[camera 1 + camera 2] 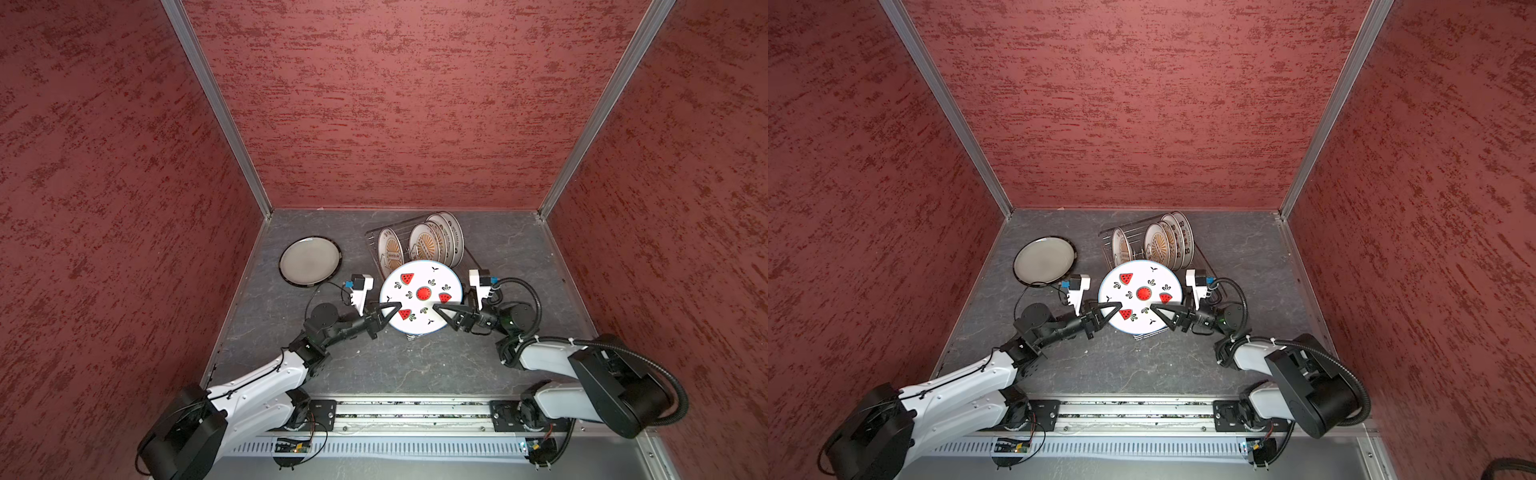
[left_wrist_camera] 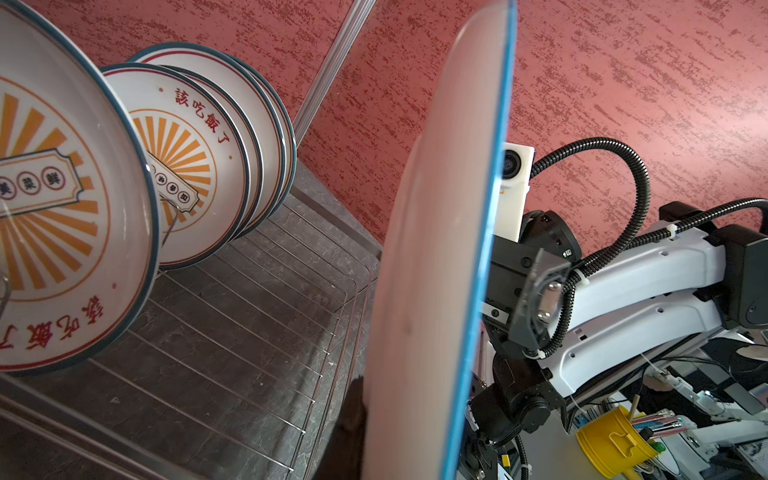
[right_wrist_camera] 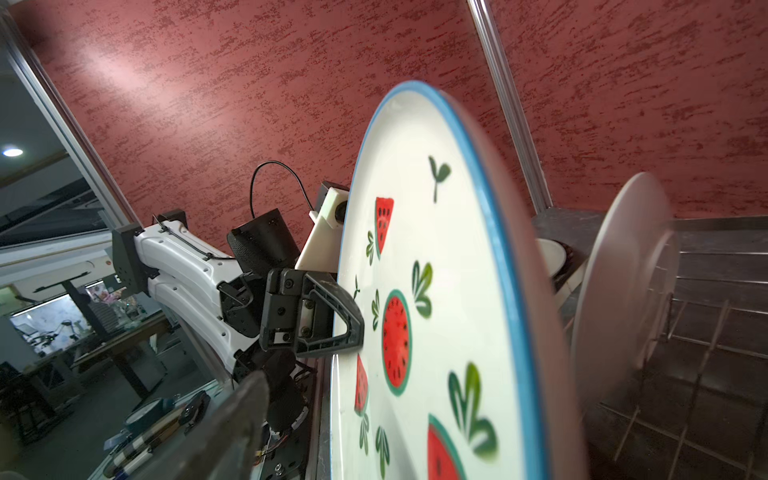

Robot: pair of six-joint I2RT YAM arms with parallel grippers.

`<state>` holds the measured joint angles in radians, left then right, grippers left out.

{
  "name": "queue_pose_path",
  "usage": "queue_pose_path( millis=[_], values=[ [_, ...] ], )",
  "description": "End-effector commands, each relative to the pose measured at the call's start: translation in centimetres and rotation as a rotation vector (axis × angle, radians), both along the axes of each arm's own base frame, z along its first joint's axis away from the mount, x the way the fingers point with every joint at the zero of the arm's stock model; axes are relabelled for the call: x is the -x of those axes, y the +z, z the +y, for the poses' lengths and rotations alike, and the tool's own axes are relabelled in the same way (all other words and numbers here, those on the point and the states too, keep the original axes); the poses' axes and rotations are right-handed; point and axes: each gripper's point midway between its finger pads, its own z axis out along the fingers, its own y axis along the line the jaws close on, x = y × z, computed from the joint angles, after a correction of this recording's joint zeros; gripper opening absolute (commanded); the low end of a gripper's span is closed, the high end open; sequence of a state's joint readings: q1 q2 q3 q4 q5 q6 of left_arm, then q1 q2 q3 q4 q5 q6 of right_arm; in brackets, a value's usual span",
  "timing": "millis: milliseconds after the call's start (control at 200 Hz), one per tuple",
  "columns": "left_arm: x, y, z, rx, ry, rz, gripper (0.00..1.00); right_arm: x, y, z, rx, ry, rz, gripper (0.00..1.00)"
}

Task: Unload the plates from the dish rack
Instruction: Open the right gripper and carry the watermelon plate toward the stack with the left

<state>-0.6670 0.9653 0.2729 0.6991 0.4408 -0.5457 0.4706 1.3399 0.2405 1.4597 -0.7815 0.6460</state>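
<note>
A white plate with red watermelon prints and a blue rim (image 1: pixel 419 297) (image 1: pixel 1140 297) hangs steeply on edge above the table, in front of the dish rack (image 1: pixel 471 259) (image 1: pixel 1202 262). My left gripper (image 1: pixel 394 308) (image 1: pixel 1114 307) is shut on its left rim; one dark finger (image 2: pixel 350 419) presses its underside. My right gripper (image 1: pixel 439 308) (image 1: pixel 1155 308) stands open around the right rim, its near finger (image 3: pixel 232 436) apart from the plate's face (image 3: pixel 436 291). Several plates with orange sunbursts (image 1: pixel 424 246) (image 2: pixel 183 166) stand upright in the silver wire rack (image 2: pixel 270 311).
A grey plate with a dark rim (image 1: pixel 309 261) (image 1: pixel 1044 261) lies flat on the table at the back left. A striped edge (image 1: pixel 410 336) shows under the held plate. Red walls close in the left, back and right.
</note>
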Motion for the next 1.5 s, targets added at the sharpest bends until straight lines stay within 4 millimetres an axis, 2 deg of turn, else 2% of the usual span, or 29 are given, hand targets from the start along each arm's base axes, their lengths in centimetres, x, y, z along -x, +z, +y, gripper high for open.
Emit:
queue_pose_path(
  millis=[0,416,701,782,932,1127,1333,1498],
  values=[
    [0.7,3.9,0.3,0.099,-0.007,-0.105,0.00,-0.6,1.6,-0.1,-0.027,-0.040,-0.035,0.99],
    [-0.5,4.3,3.2,0.155,0.119,-0.068,0.00,-1.6,1.6,-1.1,-0.038,-0.143,-0.026,0.99],
    [-1.6,4.4,6.8,0.199,0.260,-0.024,0.00,-1.8,1.5,-1.3,-0.026,-0.170,-0.027,0.99],
    [-2.5,3.9,8.3,0.200,0.331,0.020,0.00,-1.9,1.3,-1.1,-0.012,-0.184,-0.048,0.95],
    [-3.8,3.3,11.4,0.239,0.441,0.078,0.00,-2.5,0.5,0.1,0.061,-0.238,-0.063,0.99],
    [-4.8,2.8,14.5,0.282,0.523,0.125,0.00,-2.7,-0.1,2.0,0.174,-0.329,-0.126,0.99],
    [-5.9,1.9,17.3,0.316,0.611,0.175,0.00,-1.4,0.4,3.5,0.157,-0.263,-0.177,0.99],
    [-6.6,1.6,19.4,0.344,0.677,0.194,0.00,-1.2,0.3,6.2,0.173,-0.197,-0.184,0.99]
  ],
)
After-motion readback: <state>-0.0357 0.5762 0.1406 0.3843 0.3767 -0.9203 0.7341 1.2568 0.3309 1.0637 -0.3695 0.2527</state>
